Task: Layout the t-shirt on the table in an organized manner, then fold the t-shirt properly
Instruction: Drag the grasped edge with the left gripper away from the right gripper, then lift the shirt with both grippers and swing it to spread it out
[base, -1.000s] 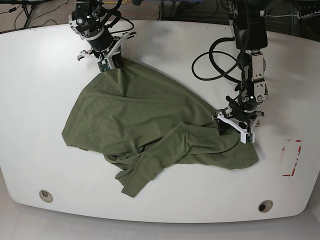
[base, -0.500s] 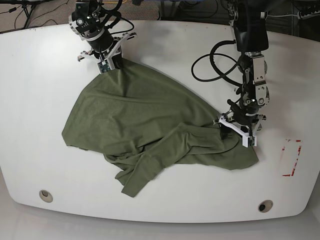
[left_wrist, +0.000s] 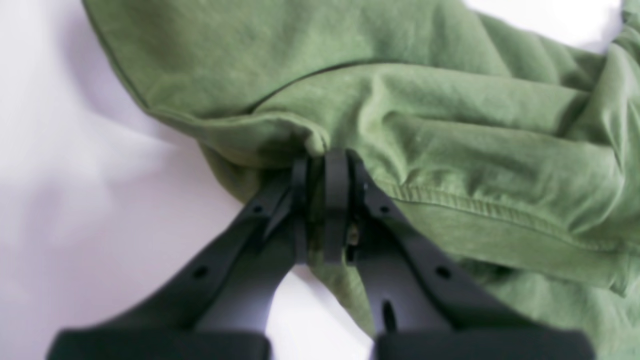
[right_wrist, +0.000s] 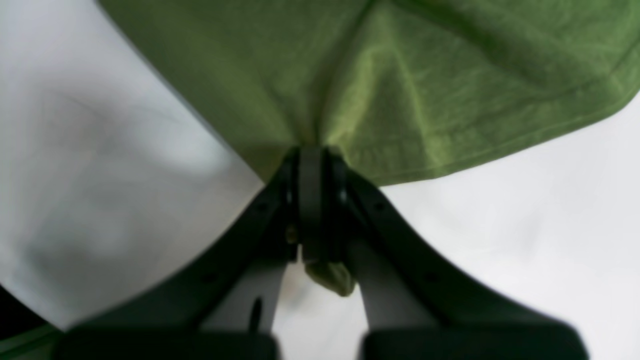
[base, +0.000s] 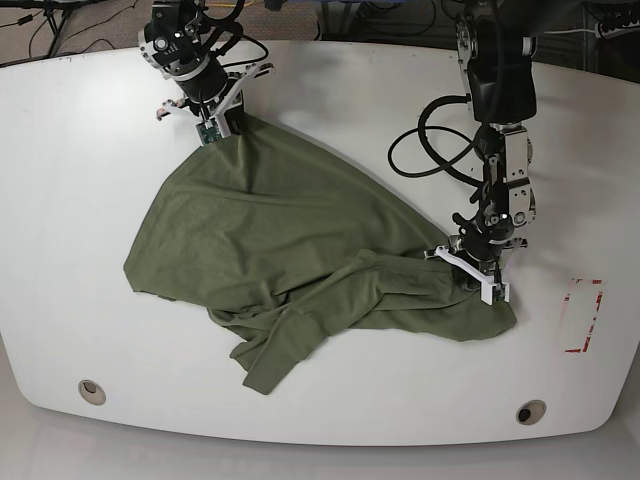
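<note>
Layout step: rumpled olive-green cotton t-shirt mid glossy white table, 2 grippers clamped on its fabric, right gripper at far edge, left gripper at near-side fold; next likely pull apart to spread it flat.

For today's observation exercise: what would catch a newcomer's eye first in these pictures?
The olive-green t-shirt sprawls crumpled across the middle of the white table. Both grippers are shut on it: the right gripper pinches its far corner, the left gripper its opposite edge near a red-and-white tape rectangle.
</note>
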